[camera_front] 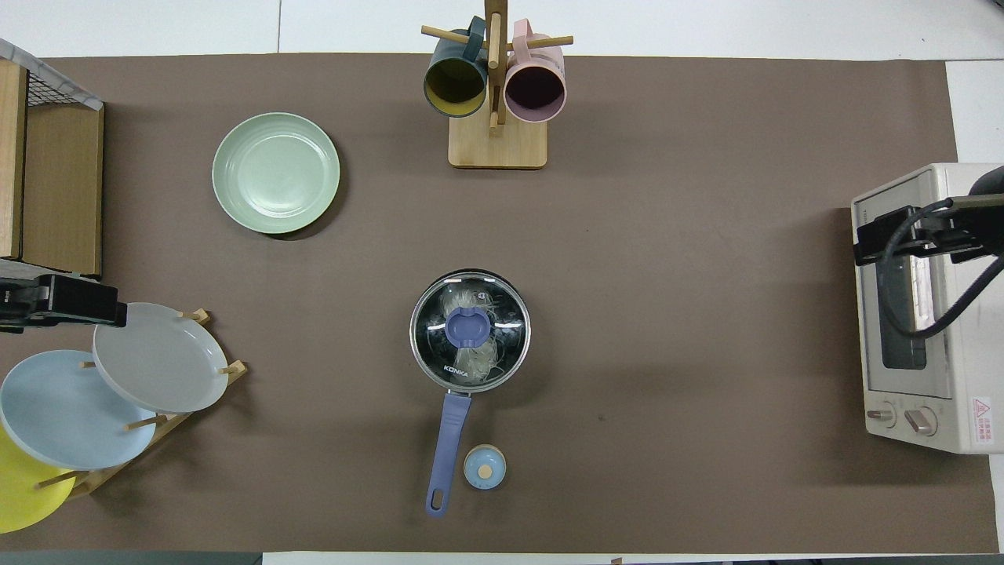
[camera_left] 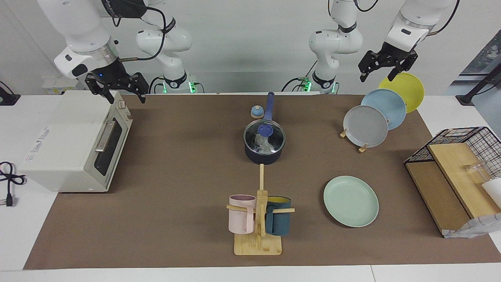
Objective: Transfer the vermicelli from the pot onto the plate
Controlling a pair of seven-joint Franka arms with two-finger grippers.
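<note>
The pot [camera_left: 264, 150] is seen at mid-table, its long blue handle [camera_front: 447, 451] directed toward the robots. It is covered by the glass lid [camera_front: 470, 329], and the vermicelli [camera_front: 488, 357] is visible through the glass, inside the pot. A small round blue object [camera_left: 256, 112] lies just beside the handle, nearer to the robots than the pot.

The plate [camera_left: 351, 201] is found flat on the mat, farther from the robots than the pot and toward the left arm's end of the table; nothing is seen on it. The mug rack [camera_left: 259, 219], with one pink and one dark blue mug hung on it, stands farther from the robots than the pot, beside the plate.

The left gripper [camera_left: 381, 70] is held in the air over the plate rack [camera_left: 362, 148], where grey, light blue and yellow plates are stood on edge. Its fingers are spread apart and nothing is gripped.

The right gripper [camera_left: 117, 91] is held over the toaster oven [camera_left: 74, 143] at the right arm's end. Its fingers are likewise spread, with nothing between them.

A wire basket [camera_left: 465, 143] is noted at the left arm's end.
</note>
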